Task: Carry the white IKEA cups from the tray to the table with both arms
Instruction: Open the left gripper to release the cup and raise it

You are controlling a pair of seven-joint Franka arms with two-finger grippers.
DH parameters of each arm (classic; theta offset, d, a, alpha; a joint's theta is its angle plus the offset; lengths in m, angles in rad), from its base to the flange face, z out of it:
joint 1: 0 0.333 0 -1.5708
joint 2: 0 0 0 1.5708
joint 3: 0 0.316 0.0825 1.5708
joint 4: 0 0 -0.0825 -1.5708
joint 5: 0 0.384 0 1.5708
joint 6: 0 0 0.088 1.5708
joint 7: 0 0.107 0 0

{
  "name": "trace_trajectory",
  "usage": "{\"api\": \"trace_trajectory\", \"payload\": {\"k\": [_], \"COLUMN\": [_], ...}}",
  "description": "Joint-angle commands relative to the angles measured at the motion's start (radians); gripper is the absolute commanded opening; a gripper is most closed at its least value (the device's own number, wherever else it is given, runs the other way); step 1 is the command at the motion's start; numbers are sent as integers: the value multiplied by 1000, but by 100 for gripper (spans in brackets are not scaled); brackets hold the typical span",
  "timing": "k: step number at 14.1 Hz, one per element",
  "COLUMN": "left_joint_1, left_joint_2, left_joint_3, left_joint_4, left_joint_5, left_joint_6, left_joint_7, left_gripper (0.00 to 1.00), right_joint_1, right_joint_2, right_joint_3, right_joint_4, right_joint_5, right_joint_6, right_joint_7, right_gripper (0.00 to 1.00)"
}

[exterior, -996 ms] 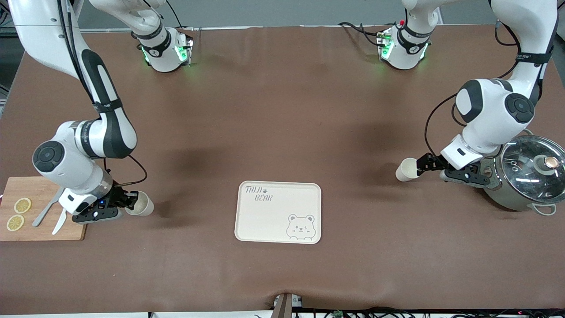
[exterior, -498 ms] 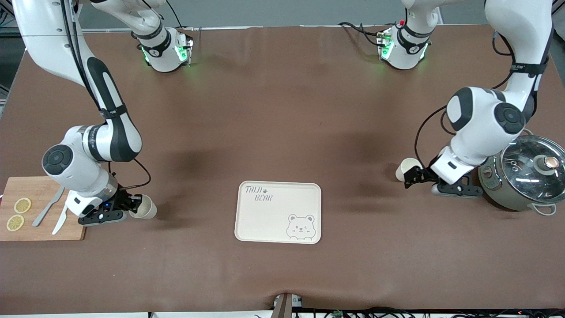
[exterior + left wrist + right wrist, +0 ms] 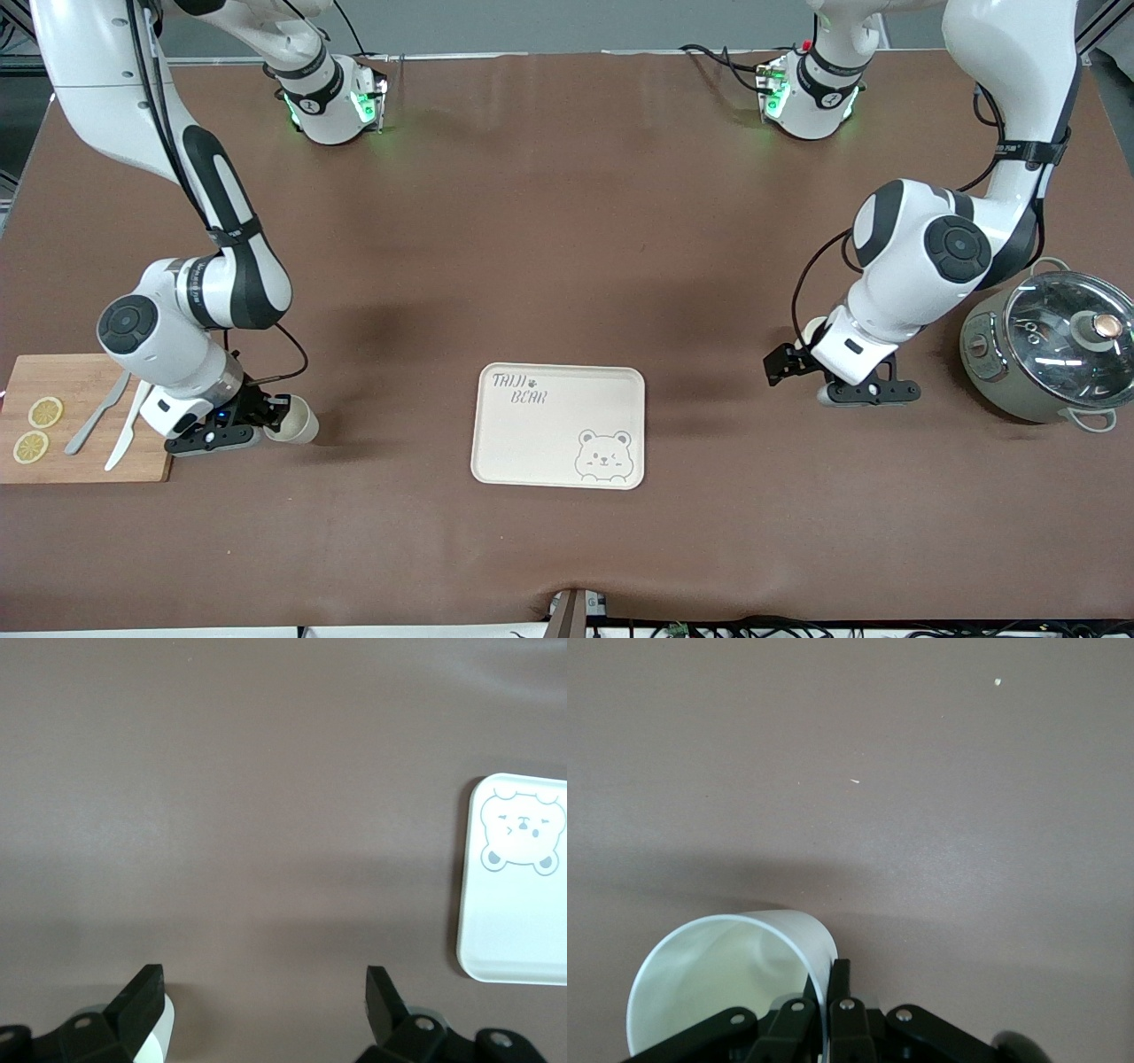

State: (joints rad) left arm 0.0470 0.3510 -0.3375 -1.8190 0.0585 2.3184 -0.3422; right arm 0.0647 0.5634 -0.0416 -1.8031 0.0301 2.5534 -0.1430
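Note:
My right gripper (image 3: 271,416) is shut on the rim wall of one white cup (image 3: 299,426), one finger inside and one outside. It holds the cup tilted and low over the table, beside the cutting board. The right wrist view shows this cup (image 3: 726,979) in the gripper (image 3: 830,970). My left gripper (image 3: 778,365) is open and raised over the table between the pot and the bear tray (image 3: 523,443). The second white cup (image 3: 808,334) is mostly hidden by the left wrist. In the left wrist view only a sliver of it (image 3: 165,1028) shows against one finger of the gripper (image 3: 261,988).
A wooden cutting board (image 3: 80,465) with lemon slices, and two knives lies at the right arm's end. A pot with a glass lid (image 3: 1054,354) stands at the left arm's end. The tray's bear corner shows in the left wrist view (image 3: 514,939).
My left gripper has moved from the pot toward the tray, past its cup, which has stayed about where it was. My right gripper has shifted slightly toward the tray with its cup.

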Motion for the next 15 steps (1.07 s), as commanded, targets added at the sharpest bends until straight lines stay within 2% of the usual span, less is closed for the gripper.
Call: {"api": "trace_trajectory", "payload": {"k": [1, 5, 10, 13, 15], "left_joint_1": [-21, -49, -65, -101, -102], "left_joint_2": [3, -27, -116, -173, -202], "left_joint_3": [37, 118, 256, 327, 328], "left_joint_4": [156, 322, 326, 325, 323], "left_joint_5": [32, 32, 8, -26, -35], "left_joint_6": [-196, -440, -559, -620, -654], "left_joint_7": [-20, 56, 265, 322, 324], "left_gripper": [100, 100, 100, 100, 100], "right_joint_1": [-9, -8, -5, -5, -5], "right_joint_2": [10, 22, 35, 35, 35], "right_joint_3": [12, 14, 16, 16, 16], "right_joint_4": [-5, -5, -7, -7, -5], "right_joint_5": [-6, -2, -1, -1, -1], "right_joint_6": [27, 42, 70, 70, 68], "right_joint_7": [-6, -6, -6, -4, -3], "right_gripper": [0, 0, 0, 0, 12]}}
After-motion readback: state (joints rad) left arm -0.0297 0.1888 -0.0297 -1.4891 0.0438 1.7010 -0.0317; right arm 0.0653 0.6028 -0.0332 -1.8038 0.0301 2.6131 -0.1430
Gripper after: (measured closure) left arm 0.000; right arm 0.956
